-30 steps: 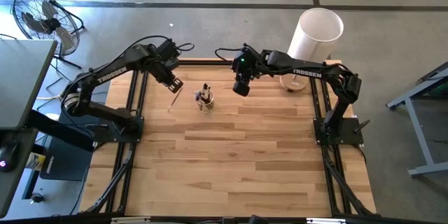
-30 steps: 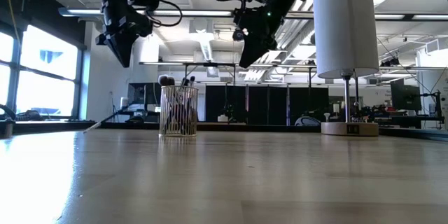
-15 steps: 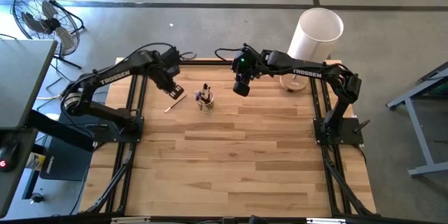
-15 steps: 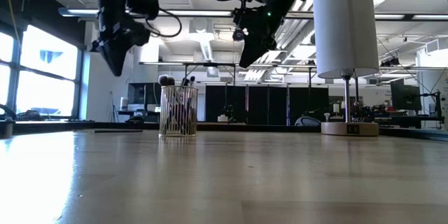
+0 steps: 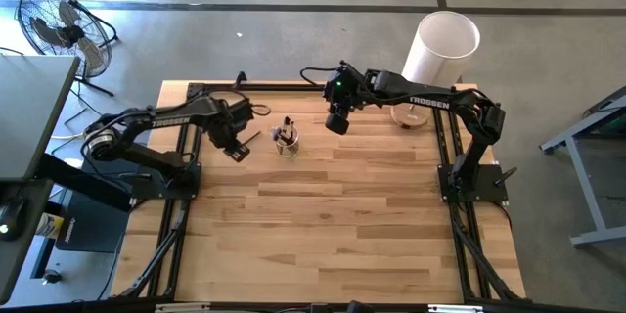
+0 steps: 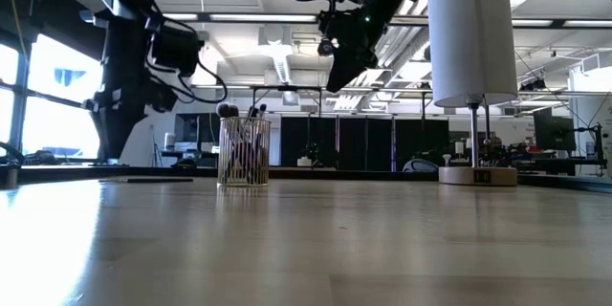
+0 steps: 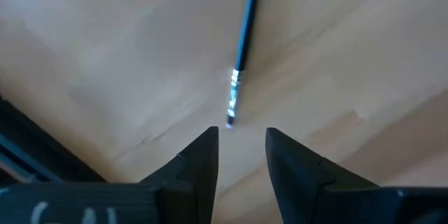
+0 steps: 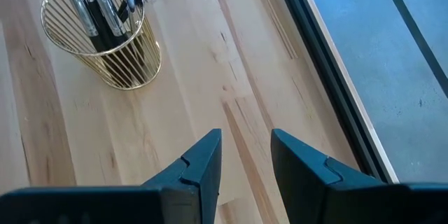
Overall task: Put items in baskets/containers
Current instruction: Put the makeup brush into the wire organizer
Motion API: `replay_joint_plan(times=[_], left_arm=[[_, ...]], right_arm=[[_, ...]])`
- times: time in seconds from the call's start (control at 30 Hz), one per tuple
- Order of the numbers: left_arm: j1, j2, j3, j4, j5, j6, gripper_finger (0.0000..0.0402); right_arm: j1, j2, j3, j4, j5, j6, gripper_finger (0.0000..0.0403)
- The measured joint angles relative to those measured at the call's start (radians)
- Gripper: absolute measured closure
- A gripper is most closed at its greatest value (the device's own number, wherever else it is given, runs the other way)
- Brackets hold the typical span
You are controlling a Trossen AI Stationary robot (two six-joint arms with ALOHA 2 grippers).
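A thin brush (image 7: 241, 35) with a dark handle and a metallic ferrule lies flat on the wooden table, left of the cup; it also shows in the high view (image 5: 254, 137). My left gripper (image 7: 238, 140) hovers low over it, open, its fingertips just short of the brush's tip and apart from it. The small round cup (image 8: 105, 42), made of thin golden wires, stands on the table holding several brushes upright (image 5: 286, 140). My right gripper (image 5: 336, 125) hangs open in the air to the cup's right, with nothing between its fingers (image 8: 245, 147).
A tall white cylinder (image 5: 442, 47) on a round base stands at the table's far right corner (image 6: 469, 38). Black rails (image 5: 186, 156) run along the table's left and right edges. Bare wood stretches across the near half of the table.
My left gripper has let go of the brush and sunk toward the table, drifting toward the near edge. The brush, which slanted under the gripper a second ago, now lies flat on the table left of the cup. My right arm has kept still.
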Motion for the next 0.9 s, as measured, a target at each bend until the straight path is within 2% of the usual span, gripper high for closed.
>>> replay_joint_plan(times=[0.3, 0.67, 0.9], left_arm=[[0.000, 0.000, -0.087, 0.131, -0.022, 0.017, 0.0285], [0.000, 0.002, -0.089, 0.132, -0.022, 0.020, 0.0285], [0.000, 0.081, -0.089, 0.132, -0.023, 0.024, 0.0285]], right_arm=[[0.000, 0.000, 0.000, 0.048, 0.001, 0.007, 0.0284], [0.000, 0.000, 0.000, 0.051, 0.002, 0.023, 0.0284], [0.000, 0.000, 0.000, 0.051, 0.002, 0.023, 0.0284]])
